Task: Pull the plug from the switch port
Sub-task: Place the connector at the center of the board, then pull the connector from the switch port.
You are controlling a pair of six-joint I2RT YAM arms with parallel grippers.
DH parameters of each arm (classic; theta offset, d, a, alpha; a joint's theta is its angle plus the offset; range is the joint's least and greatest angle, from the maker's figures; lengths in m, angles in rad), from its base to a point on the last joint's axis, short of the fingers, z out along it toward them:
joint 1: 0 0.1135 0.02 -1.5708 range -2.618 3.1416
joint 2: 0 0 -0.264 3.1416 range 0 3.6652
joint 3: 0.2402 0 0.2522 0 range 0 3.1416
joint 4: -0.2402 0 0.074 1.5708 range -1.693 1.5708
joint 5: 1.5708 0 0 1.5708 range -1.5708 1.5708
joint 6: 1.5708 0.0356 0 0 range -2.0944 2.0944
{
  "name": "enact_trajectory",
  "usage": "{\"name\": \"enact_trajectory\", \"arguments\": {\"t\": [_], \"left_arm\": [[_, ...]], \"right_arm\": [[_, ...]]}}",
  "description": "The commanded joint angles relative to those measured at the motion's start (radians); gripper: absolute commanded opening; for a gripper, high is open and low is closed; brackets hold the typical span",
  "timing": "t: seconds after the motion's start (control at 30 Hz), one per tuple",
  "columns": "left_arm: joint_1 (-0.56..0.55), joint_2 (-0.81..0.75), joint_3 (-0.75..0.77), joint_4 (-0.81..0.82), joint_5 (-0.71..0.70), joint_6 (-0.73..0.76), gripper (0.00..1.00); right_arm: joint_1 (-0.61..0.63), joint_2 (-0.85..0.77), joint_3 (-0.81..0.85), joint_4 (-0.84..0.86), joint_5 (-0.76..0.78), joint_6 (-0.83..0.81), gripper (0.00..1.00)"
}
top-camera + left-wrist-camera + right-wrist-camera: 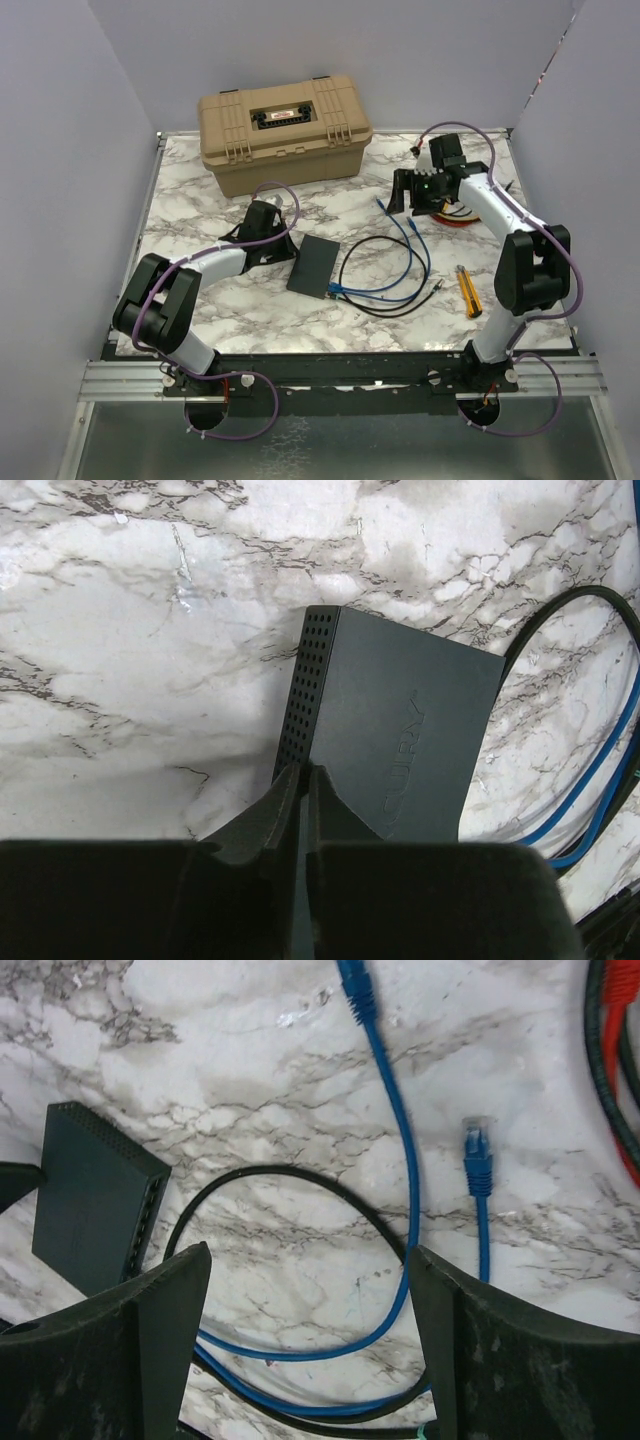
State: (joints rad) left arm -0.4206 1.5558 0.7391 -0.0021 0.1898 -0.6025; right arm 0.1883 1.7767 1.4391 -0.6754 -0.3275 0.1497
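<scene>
Here, the left claw (302, 772) sat pressed together at the edge of the switch (400, 730). The right claw (308, 1255) hung spread above blue cables (478, 1155) on the table (250, 1060).

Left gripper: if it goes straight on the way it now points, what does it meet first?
Most likely the switch: the shut left gripper points at its near end, by the vented side. Whether they already touch, I cannot tell.
</scene>
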Motion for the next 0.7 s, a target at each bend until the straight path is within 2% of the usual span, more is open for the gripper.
{"name": "enact_trajectory", "arguments": {"t": [0.0, 0.2, 0.4, 0.67], "left_arm": [[-0.014, 0.027, -0.066, -0.183, -0.014, 0.039, 0.11], [-0.013, 0.029, -0.063, -0.183, -0.001, 0.058, 0.23], [-0.014, 0.024, -0.067, -0.183, 0.003, 0.061, 0.30], [-0.016, 0.036, -0.072, -0.180, 0.017, 0.050, 0.35]], "right_arm": [[0.035, -0.055, -0.078, 0.056, -0.075, -0.001, 0.83], [0.087, -0.107, -0.205, 0.145, -0.205, -0.005, 0.85], [0.145, -0.117, -0.282, 0.213, -0.282, 0.008, 0.85], [0.200, -0.070, -0.325, 0.265, -0.367, 0.009, 0.83]]}}
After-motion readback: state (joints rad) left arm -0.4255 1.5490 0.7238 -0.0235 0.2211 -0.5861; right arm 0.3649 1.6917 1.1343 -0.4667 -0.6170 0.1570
